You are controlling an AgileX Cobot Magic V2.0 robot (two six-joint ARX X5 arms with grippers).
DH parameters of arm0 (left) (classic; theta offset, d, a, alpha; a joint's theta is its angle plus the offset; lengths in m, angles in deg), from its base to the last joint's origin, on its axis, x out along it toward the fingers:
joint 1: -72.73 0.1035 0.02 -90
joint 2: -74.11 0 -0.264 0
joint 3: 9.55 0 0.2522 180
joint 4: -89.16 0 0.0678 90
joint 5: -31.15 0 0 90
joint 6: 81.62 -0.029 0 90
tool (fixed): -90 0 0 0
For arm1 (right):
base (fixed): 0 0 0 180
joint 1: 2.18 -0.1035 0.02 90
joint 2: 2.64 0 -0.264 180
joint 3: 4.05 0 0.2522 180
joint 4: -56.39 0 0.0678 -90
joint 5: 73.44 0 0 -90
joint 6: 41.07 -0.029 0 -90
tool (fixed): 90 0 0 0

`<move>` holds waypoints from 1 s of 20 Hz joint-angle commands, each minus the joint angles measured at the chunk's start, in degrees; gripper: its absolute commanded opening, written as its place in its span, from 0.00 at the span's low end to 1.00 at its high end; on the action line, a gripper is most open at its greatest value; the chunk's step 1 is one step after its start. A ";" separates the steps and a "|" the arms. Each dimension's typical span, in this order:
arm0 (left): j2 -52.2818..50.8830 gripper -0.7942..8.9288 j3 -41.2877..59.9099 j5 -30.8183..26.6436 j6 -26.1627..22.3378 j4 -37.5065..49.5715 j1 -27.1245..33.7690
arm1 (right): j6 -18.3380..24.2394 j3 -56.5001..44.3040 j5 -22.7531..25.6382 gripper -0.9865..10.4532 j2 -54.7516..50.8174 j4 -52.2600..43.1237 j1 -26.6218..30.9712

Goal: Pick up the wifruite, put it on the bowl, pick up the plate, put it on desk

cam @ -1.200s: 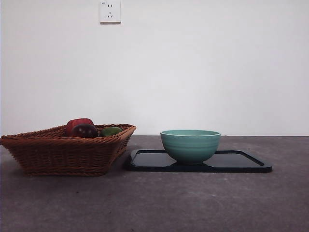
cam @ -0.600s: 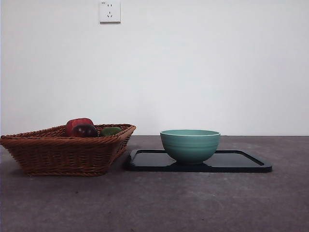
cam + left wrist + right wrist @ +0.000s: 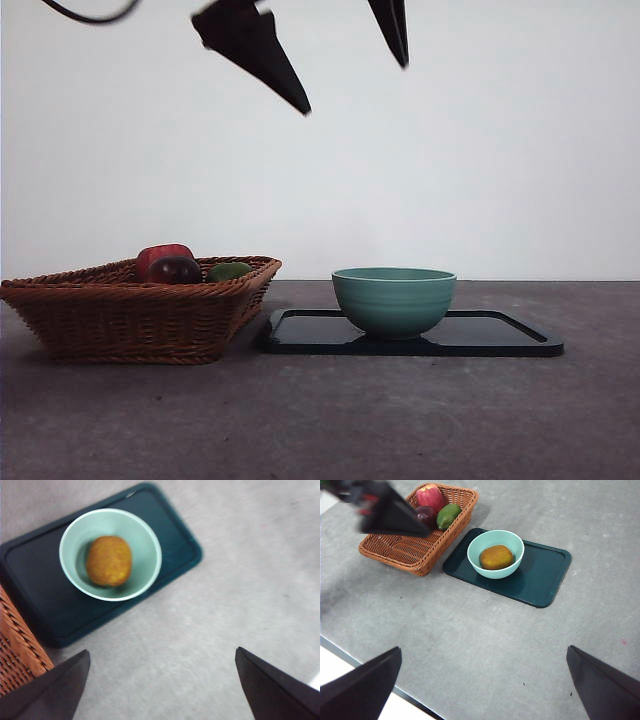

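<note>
The dull-orange wifruite [image 3: 109, 561] [image 3: 496, 557] lies inside the teal bowl [image 3: 394, 300] [image 3: 144, 544] [image 3: 498, 537]; the front view hides it behind the bowl's wall. The bowl stands on the plate [image 3: 500, 336] [image 3: 30, 580] [image 3: 545, 575], a dark rectangular tray on the desk [image 3: 400, 420] [image 3: 470, 630]. My left gripper [image 3: 162, 651] [image 3: 354, 88] hangs open and empty, high above the bowl and the basket's near end. My right gripper [image 3: 484, 648] is open and empty, high over the desk's near side, far from the bowl.
A wicker basket [image 3: 130, 310] [image 3: 405, 550] [image 3: 15, 650] stands beside the plate, holding a red apple [image 3: 160, 255] [image 3: 431, 495], a dark purple fruit [image 3: 176, 270] [image 3: 426, 514] and a green fruit [image 3: 230, 271] [image 3: 448, 515]. The desk's edge [image 3: 365, 667] runs near the right gripper.
Two black jaws and a cable have come into the top of the front view, covering the wall socket. Bowl, plate and basket have not moved.
</note>
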 commanded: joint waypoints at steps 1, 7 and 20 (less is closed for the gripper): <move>6.38 0.56 -7.17 0.28 -1.03 -3.04 0.57 | -0.37 0.46 0.00 0.60 0.13 -0.87 -0.46; 21.68 0.56 -27.39 0.24 -4.87 -13.77 2.32 | -0.48 0.46 0.00 0.60 0.13 -0.83 -0.46; 38.82 0.56 -38.03 -2.16 -13.49 -8.76 4.96 | -0.59 0.48 -0.02 0.60 0.13 -0.42 -0.46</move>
